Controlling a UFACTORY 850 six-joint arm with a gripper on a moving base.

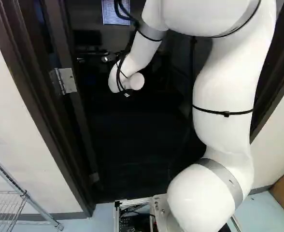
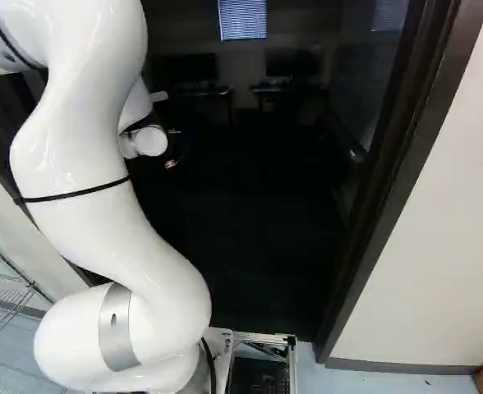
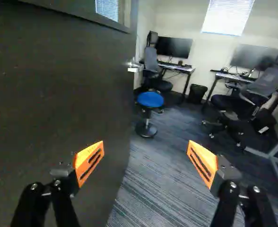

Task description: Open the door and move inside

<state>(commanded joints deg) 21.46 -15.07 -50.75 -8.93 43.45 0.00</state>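
Note:
The dark door point(image 3: 58, 90) stands swung open into the room, its silver handle point(image 3: 135, 67) ahead of my gripper near the leaf's free edge. My gripper point(image 3: 146, 163) is open with nothing between its orange pads; one finger is in front of the door leaf, the other in front of the carpet. In the left base view a hinge point(image 1: 64, 81) shows on the dark door frame point(image 1: 40, 106), and the white end of my arm point(image 1: 127, 79) reaches through the doorway. Against the dark room the gripper itself cannot be made out there.
Beyond the doorway are a blue stool point(image 3: 150, 100), office chairs point(image 3: 252, 94), desks with monitors point(image 3: 174, 47) and a dark bin point(image 3: 196, 93). The right base view shows the other door jamb point(image 2: 402, 176) beside a pale wall. A wire shelf point(image 1: 7, 203) stands outside, left of the doorway.

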